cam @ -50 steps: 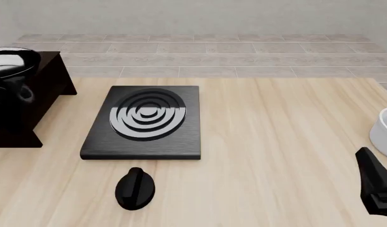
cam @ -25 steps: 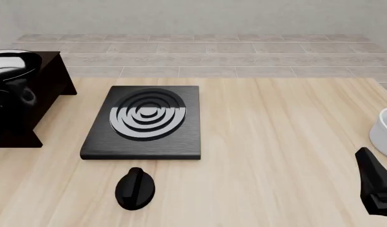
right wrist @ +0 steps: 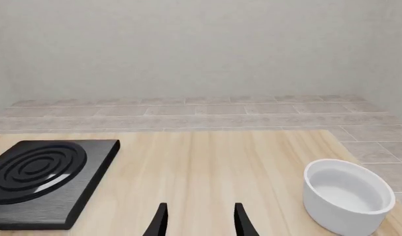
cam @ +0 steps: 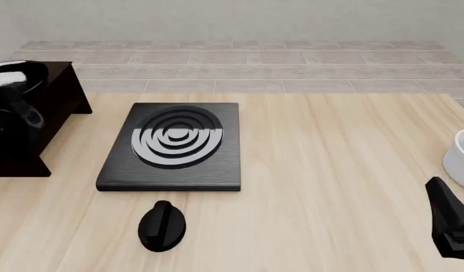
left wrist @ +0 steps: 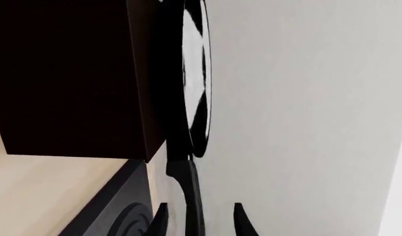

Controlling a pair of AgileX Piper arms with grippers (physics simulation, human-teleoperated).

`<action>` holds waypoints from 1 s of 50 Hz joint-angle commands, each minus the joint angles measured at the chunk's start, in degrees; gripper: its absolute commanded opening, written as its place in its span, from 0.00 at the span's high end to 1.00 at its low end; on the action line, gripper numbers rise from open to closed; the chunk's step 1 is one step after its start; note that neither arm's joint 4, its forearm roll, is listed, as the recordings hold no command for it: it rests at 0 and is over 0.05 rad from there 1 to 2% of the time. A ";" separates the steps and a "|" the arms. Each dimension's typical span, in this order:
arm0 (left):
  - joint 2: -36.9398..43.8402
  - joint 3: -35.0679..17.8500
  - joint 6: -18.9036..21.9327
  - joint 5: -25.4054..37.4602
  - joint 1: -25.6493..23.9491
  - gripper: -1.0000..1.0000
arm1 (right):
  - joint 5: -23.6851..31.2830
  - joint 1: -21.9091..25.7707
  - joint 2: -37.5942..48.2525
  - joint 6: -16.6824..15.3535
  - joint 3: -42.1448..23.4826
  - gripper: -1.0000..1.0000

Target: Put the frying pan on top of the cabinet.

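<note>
- Jaws of the left gripper [left wrist: 197, 223]: 2 dark fingertips show in the left wrist view, spread to either side of the pan handle with a gap on each side; open, not clamped.
- Jaws of the right gripper [right wrist: 197, 221]: 2 fingertips parted over bare table, nothing between them.
- Count, frying pan [left wrist: 195, 78]: 1. It sits on the flat top of the cabinet [left wrist: 63, 73], near that top's edge, handle sticking out past the edge toward the left gripper. In the front view the pan [cam: 16, 76] shows at the far left on the cabinet [cam: 62, 96], glossy inside catching white reflections.
- Count, cabinet: 1, dark brown, at the table's left side.
- Count, stove plate [cam: 173, 144]: 1, black square with silver rings, right of the cabinet.
- Count, knob [cam: 161, 225]: 1, black oval, just in front of the stove plate.
- Count, white bowl [right wrist: 348, 196]: 1, at the table's right edge, well apart from the stove plate.
- Change versus 0.5 s ago: the dark left arm mass at the far left edge sits slightly differently; the pan has shifted and tilted slightly; stove plate, knob and bowl are unmoved. Right arm unchanged.
</note>
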 commanded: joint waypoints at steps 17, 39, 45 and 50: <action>0.04 0.34 1.00 0.00 0.90 0.00 | 0.11 -0.02 0.00 0.06 0.00 0.00; -6.70 2.87 1.06 1.90 1.75 0.00 | 0.07 0.09 0.00 -0.23 0.00 0.00; -8.52 3.42 0.89 2.70 1.67 0.00 | 0.08 0.09 0.00 -0.22 0.00 0.00; -9.91 3.55 1.00 3.41 2.23 0.00 | 0.14 0.12 0.00 -0.23 0.00 0.00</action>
